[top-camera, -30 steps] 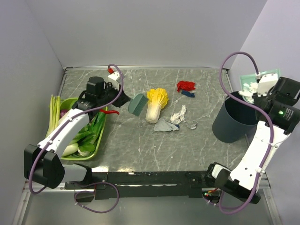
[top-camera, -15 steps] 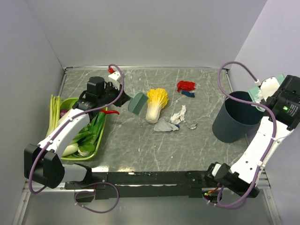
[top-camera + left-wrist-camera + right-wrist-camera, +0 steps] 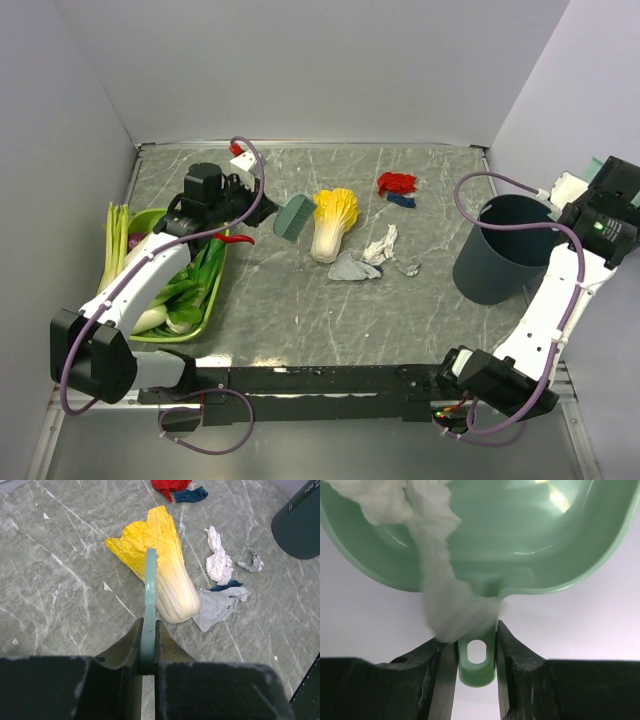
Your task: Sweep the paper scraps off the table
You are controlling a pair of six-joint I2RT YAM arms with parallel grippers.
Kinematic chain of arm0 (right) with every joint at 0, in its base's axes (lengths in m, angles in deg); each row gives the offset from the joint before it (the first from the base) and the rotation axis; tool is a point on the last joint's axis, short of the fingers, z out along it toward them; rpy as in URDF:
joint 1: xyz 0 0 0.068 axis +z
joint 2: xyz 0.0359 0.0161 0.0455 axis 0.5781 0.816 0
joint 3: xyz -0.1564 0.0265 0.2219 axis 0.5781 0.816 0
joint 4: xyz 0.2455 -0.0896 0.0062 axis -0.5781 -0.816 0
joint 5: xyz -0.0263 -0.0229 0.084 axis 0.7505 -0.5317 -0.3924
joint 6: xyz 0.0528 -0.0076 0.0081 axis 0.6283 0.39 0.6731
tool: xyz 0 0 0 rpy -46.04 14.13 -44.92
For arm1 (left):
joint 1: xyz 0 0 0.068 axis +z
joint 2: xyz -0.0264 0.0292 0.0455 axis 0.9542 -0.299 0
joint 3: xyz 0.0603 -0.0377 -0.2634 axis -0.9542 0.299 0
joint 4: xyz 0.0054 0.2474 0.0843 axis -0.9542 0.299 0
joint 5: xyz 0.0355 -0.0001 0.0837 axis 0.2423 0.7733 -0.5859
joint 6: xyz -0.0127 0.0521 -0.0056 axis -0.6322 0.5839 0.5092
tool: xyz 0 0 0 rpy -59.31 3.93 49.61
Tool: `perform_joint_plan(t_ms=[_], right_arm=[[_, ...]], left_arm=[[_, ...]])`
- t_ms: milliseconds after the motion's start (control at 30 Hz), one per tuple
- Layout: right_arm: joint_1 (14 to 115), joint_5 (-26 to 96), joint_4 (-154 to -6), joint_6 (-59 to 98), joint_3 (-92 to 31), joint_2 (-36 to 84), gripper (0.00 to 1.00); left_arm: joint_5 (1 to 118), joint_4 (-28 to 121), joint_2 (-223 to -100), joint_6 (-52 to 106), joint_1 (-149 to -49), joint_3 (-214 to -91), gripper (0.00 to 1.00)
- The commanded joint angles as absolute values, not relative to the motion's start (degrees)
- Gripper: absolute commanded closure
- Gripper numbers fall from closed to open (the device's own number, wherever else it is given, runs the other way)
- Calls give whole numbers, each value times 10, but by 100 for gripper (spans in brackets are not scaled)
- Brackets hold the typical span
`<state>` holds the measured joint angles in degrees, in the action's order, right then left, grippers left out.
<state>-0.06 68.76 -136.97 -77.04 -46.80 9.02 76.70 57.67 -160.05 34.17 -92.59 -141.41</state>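
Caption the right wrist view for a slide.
Right gripper clamps the green dustpan by its handle; a white paper scrap drapes down inside.

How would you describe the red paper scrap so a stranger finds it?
On the marble table, find the yellow napa cabbage. Beyond it, to the right, lies the red paper scrap, beside a dark blue scrap; no other wad is red.
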Motion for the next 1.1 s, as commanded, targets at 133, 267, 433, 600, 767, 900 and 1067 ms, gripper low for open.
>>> perform_joint_plan(t_ms=[133,267,433,600,767,900,1067], right_arm=[[14,707,-1235,-874,-413,57,100],[22,696,-1180,-908,-370,40,100],[23,684,-1133,-939,-341,26,100],[23,690,-1168,-896,-373,49,100],[54,665,-1263,-785,-457,71,100],[141,648,-1382,-571,-561,121,100],[317,551,-1617,-275,-719,207,100]], left_arm=[[776,558,-1589,351,-931,-1430,99],[779,562,-1588,352,-932,-1431,99],[776,573,-1592,362,-932,-1444,99],[774,573,-1593,364,-932,-1446,99],[770,572,-1589,369,-932,-1446,99],[737,576,-1587,412,-932,-1467,99],[602,530,-1588,514,-932,-1486,99]])
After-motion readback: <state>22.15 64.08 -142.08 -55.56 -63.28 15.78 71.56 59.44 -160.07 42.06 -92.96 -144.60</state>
